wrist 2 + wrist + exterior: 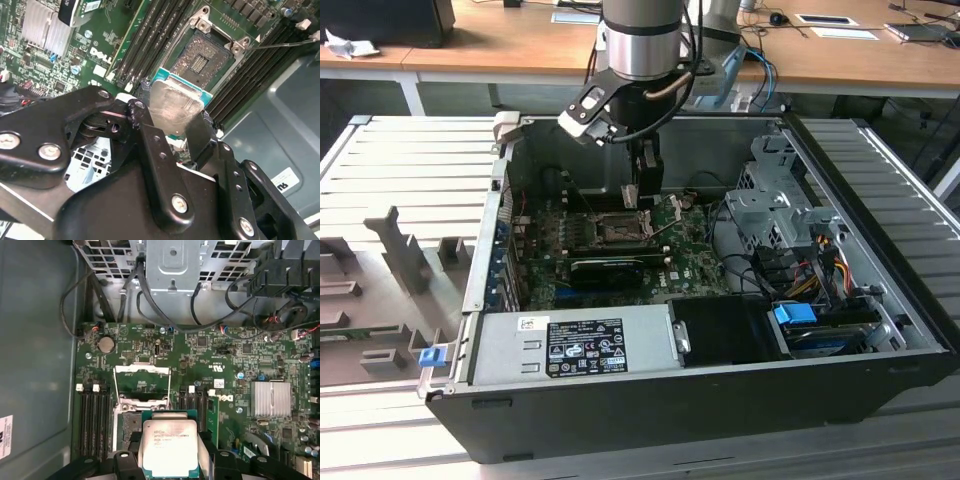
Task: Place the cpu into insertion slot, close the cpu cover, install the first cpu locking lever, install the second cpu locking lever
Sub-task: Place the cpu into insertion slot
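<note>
Gripper [172, 116] is clamped on the cpu [170, 447] by 2 opposite edges, hovering close above the insertion slot [200, 62], not seated. 0 of 4 steps done: cpu cover [142, 369] stands open, lever [280, 44] unlatched. Memory slots [92, 415] flank the socket closely on both sides; approach from above looks free.

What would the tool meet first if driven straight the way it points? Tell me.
Likely the insertion slot, open on the green motherboard; the cpu in the tool would touch it first. Depth is unclear.
</note>
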`<state>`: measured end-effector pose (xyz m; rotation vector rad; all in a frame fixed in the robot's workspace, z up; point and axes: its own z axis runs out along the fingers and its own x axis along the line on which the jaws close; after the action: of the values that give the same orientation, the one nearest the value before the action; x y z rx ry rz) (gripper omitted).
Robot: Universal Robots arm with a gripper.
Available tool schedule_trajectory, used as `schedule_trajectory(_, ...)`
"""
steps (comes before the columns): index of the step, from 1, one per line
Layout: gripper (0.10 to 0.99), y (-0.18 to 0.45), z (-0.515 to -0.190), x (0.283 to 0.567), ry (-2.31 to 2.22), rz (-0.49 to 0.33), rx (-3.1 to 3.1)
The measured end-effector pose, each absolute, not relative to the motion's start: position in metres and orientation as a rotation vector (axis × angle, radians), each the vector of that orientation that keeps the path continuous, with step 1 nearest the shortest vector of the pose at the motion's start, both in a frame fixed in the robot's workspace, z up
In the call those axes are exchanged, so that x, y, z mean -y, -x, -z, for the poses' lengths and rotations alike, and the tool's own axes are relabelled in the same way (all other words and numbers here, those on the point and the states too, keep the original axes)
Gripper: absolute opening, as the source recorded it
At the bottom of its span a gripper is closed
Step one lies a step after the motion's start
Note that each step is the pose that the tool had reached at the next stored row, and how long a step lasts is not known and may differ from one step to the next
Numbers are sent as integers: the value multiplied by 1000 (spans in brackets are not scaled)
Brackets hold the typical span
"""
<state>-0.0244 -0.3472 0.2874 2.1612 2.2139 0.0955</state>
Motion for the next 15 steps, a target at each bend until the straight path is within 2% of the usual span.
schedule_trajectory(6, 529, 34, -279, 343, -2162, -98, -2215)
schedule_trajectory(10, 529, 44, -264, 324, -2162, -98, -2215)
schedule_trajectory(15, 529, 46, -250, 323, -2167, -98, -2210)
